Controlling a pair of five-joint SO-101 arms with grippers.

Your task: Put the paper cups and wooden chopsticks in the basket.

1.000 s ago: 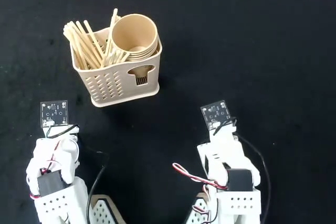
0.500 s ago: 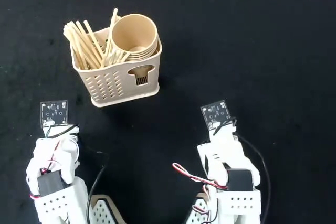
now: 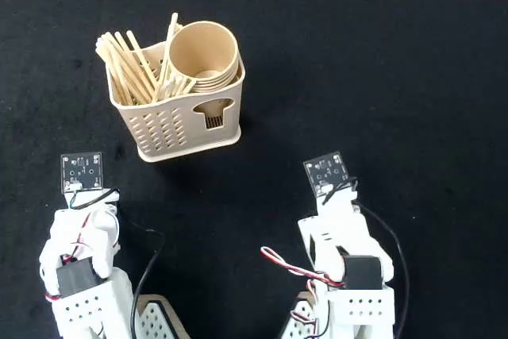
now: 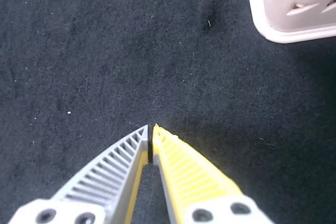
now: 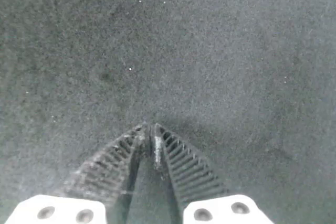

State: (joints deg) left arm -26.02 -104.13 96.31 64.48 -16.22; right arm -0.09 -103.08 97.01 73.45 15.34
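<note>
The left gripper [image 4: 151, 127] was pinched together on nothing, and so was the right gripper [image 5: 152, 128]. Just ahead of the left one stood the basket [image 3: 178, 129], holding nested paper cups [image 3: 202, 53] and wooden chopsticks [image 3: 127, 65].

The black desk [image 3: 381, 77] wears a matt, slightly fuzzy cloth flecked with lint. The cream perforated basket [image 3: 178, 129] looks like smooth, faintly glossy plastic. The tan stacked cups [image 3: 202, 49] are matt paper, and the pale chopsticks [image 3: 127, 65] are bare wood. The left pincer [image 4: 150, 129] is ribbed grey and yellow plastic, while the right pincer [image 5: 149, 128] is ribbed dark matt plastic.
</note>
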